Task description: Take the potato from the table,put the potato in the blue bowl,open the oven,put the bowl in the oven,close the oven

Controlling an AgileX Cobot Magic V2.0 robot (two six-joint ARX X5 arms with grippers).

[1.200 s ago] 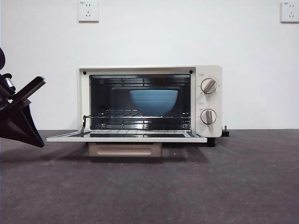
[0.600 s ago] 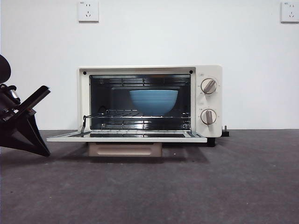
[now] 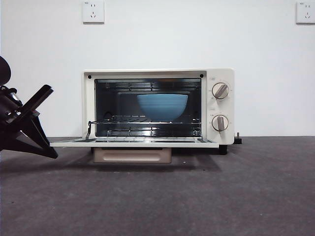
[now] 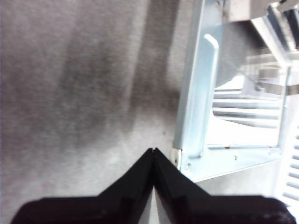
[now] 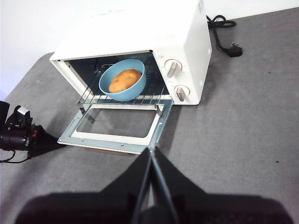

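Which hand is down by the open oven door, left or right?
The left hand, shut, sits low beside the door's corner. The right hand, also shut, hangs back high over the table.

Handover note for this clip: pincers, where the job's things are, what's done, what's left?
Left pincer: shut, empty, low at the open oven door's outer corner.
Right pincer: shut, empty, above the table in front of the oven.
Potato sits in the blue bowl, on the oven rack.
Done: potato bowled, oven opened, bowl inside.
Left: close the door.
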